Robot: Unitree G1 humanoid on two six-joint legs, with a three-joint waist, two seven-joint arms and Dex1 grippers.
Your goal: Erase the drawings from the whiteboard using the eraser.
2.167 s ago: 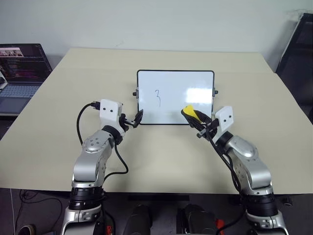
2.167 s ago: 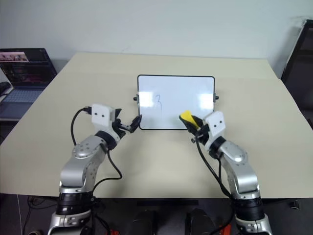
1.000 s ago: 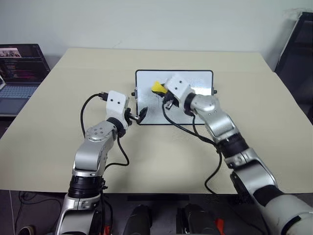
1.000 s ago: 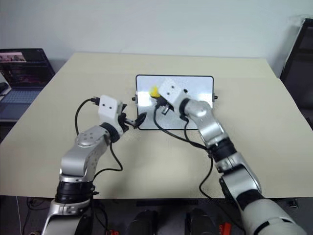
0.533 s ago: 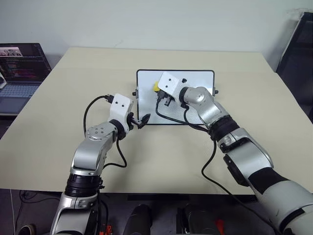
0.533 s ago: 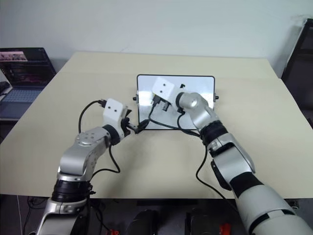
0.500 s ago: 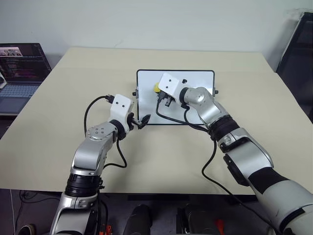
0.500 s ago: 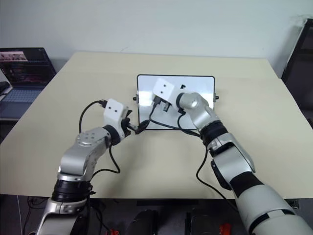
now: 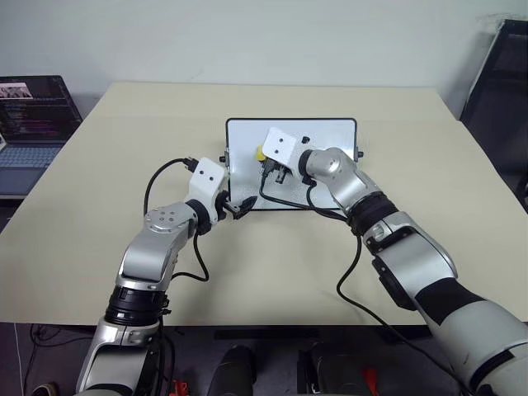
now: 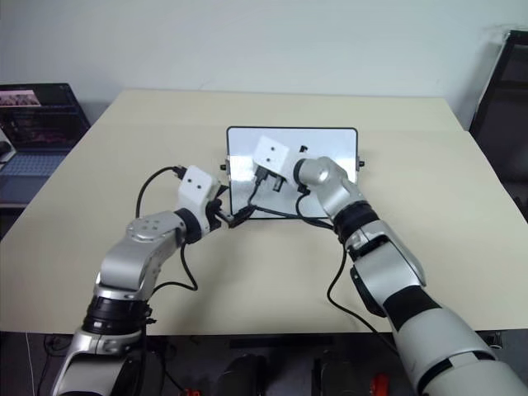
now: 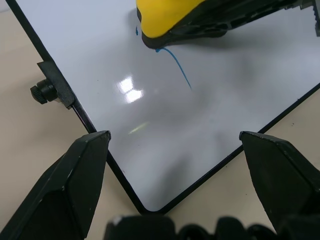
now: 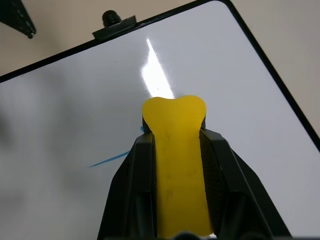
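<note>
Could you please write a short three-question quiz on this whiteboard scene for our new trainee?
1. True or false: the right gripper is shut on the yellow eraser.
2. What does the left gripper straddle? A) a corner of the whiteboard B) the laptop C) the eraser
3. What colour is the ink stroke left beside the eraser?

Key: 1 true; 2 A; 3 blue.

Your head stereo pair looks forward and down over the table (image 9: 272, 272); both wrist cameras sit close above the whiteboard (image 11: 210, 115), sharing the yellow eraser (image 12: 177, 165).
</note>
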